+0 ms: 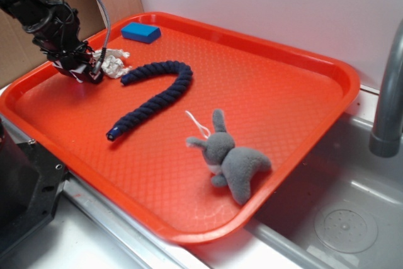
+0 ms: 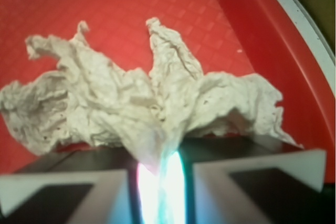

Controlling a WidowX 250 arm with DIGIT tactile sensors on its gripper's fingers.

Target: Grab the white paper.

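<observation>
A stainless steel sink (image 1: 352, 218) with a grey faucet pipe (image 1: 387, 92) sits below a pale wall; a large red plastic tray (image 1: 302, 80) rests across its edge. On the tray lie a blue rectangular sponge (image 1: 140, 31) near the far rim, a curved dark blue braided rope (image 1: 157, 96) across the middle, and a grey plush bunny (image 1: 232, 159) with a thin white string loop (image 1: 198, 124) toward the near right corner. The black gripper (image 1: 94, 67) is down at the tray's far left corner, its jaws closed narrowly on the white paper (image 1: 113, 64). In the wrist view the crumpled white paper (image 2: 142, 108) fans out just beyond the fingers (image 2: 262, 169), pinched at its middle. The rope's upper end lies just beside the paper, on its right.
</observation>
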